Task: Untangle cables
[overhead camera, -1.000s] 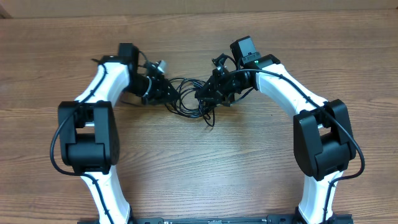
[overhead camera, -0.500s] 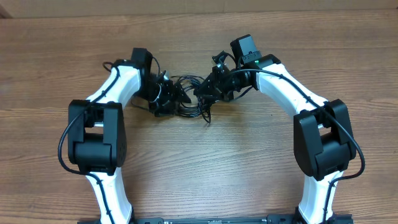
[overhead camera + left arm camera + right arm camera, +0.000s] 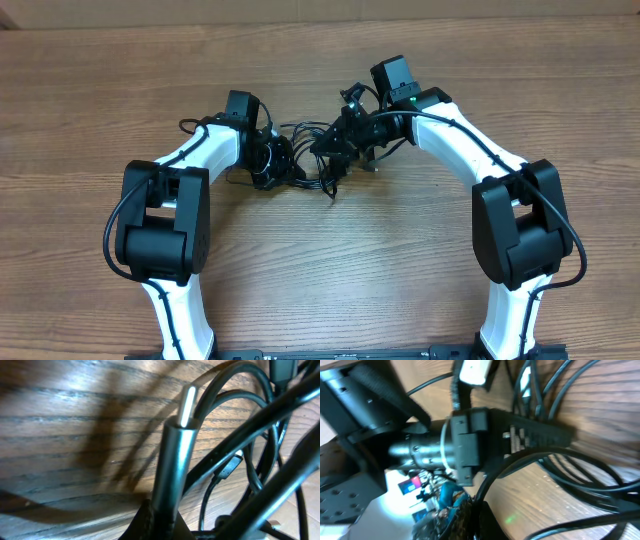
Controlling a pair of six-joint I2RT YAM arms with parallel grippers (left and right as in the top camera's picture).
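Two arms meet at the upper middle of the overhead frame, over a wooden table (image 3: 400, 250). Left of centre, the left gripper (image 3: 272, 162) is pressed together on a plug (image 3: 172, 460). In the left wrist view its grey barrel rises from between the fingers to a silver tip. Just right of it, the cables (image 3: 312, 168) lie in a tangle of black loops on the wood between both grippers. Right of the tangle, the right gripper (image 3: 336, 148) is closed, pinching one of the cables, which arcs away from it.
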